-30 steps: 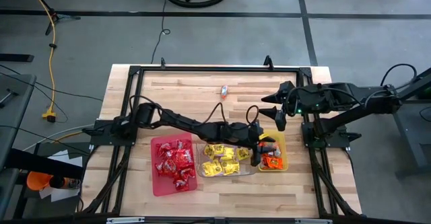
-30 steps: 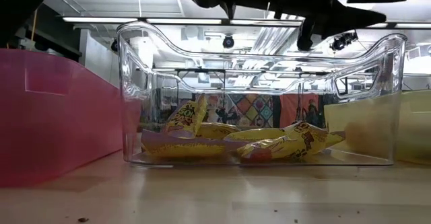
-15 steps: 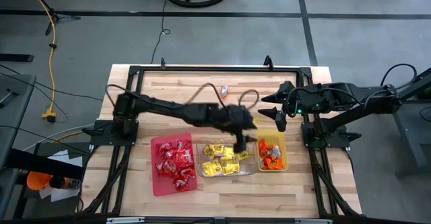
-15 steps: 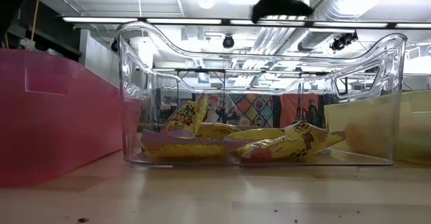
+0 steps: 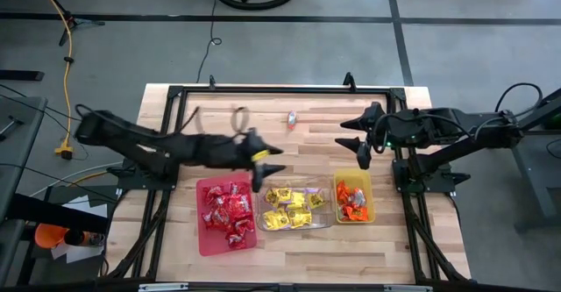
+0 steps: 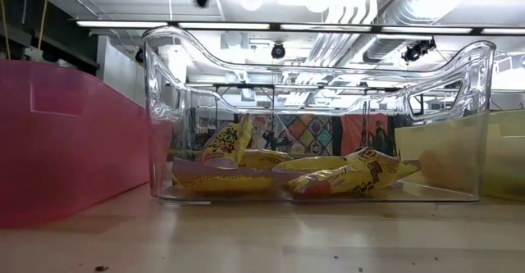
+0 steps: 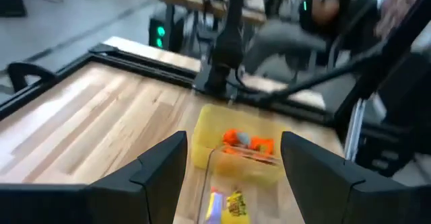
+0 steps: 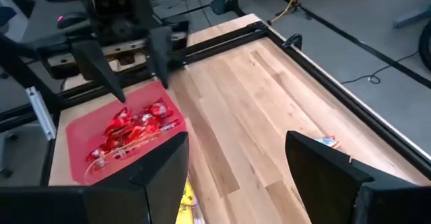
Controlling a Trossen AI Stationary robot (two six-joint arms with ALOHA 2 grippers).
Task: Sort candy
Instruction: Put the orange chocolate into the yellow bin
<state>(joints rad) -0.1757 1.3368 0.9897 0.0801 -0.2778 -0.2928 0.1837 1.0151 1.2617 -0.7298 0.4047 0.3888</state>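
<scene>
High view: one loose candy packet (image 5: 291,117) sits alone on the bare table (image 5: 228,117) near the far edge, well apart from the trays. Red tray (image 5: 203,236) holds red candy (image 5: 227,209), clear tray (image 5: 326,224) yellow candy (image 5: 289,210), yellow tray (image 5: 337,181) orange candy (image 5: 353,201). Left gripper (image 5: 271,161) hangs just beyond the red and clear trays, fingers spread, nothing in them. Right gripper (image 5: 351,133) is parked above the table's right side, also spread and empty. Risk: the stray is small and flat on the wood, so a shallow pinch likely slides off or flicks it toward the edge frame.

Low view: only a dark bit of arm at the top edge, the clear tray and its yellow packets ahead. A low return swing could clip that tall rim and shove the tray.

Left wrist view: left fingers (image 7: 155,171) wide apart, empty, pointing across at the yellow tray.

Right wrist view: right fingers (image 8: 161,170) wide apart, empty. The stray sits beside one fingertip; its colour is hard to read, so it may go to the wrong tray.
</scene>
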